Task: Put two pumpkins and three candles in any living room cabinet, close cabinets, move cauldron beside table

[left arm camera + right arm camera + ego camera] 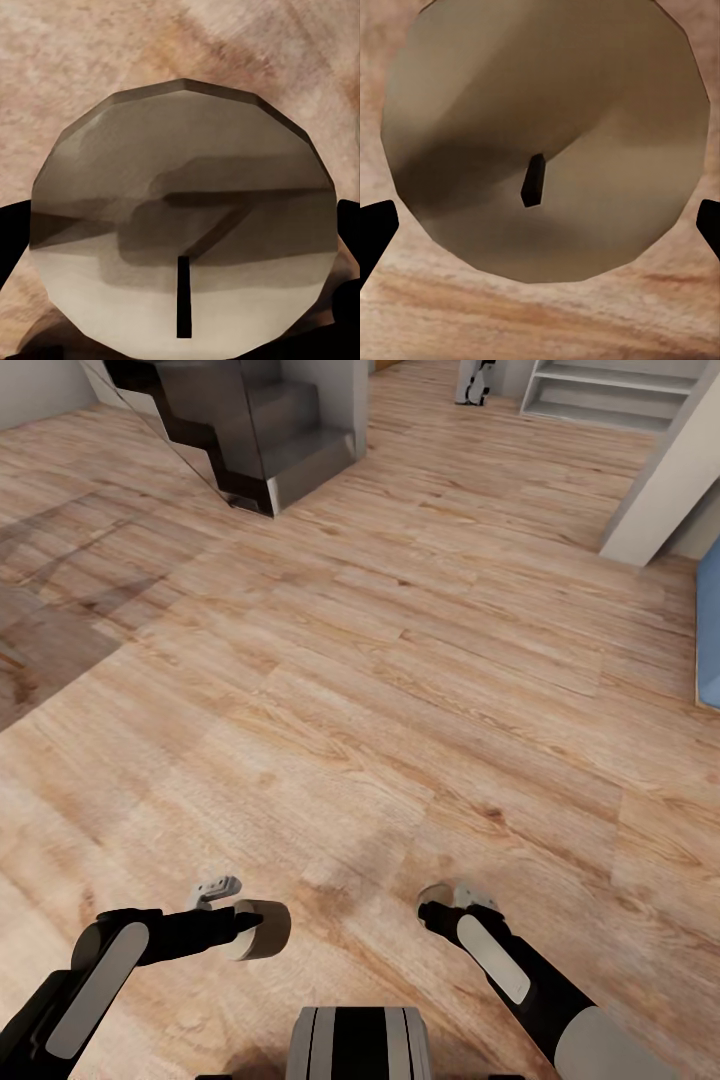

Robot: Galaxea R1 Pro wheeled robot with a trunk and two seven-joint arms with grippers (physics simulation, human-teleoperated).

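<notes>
floor [400,660]: light wood planks, covers most of the head view; darker shadowed patch at far left edge.
left gripper [232,908]: low in head view, left of the robot's trunk, arm bent inward. Holds a candle [262,928], pale grey-beige stubby cylinder, lying sideways at the arm's end.
left wrist view: candle [184,240] seen end-on, round faceted face with a short dark wick [183,296]; black fingertips [16,240] at both sides of it, touching its edges. Jaws spread about the candle's width, closed onto it. Wood floor behind.
right gripper [447,900]: low in head view, right of trunk, pointing down toward floor. A pale rounded bit of a candle [436,893] peeks out at its tip.
right wrist view: second candle [547,135] end-on, dark wick [532,180] near centre; black fingertips [376,232] at the two side edges of the frame, at the candle's lower flanks. Contact hard to confirm, looks gripped.
robot trunk [360,1042]: grey and black, bottom centre.
staircase [250,430]: dark grey steps, top left, well away from arms.
pale shelving or steps [610,390]: top right, far.
white wall corner [665,480]: right side, slanting down to floor.
blue object [708,625]: cut off by right edge, can't tell what it is.
small grey-white item [477,380]: top centre, far, too small to identify.
path ahead: open floor between arms and staircase.
</notes>
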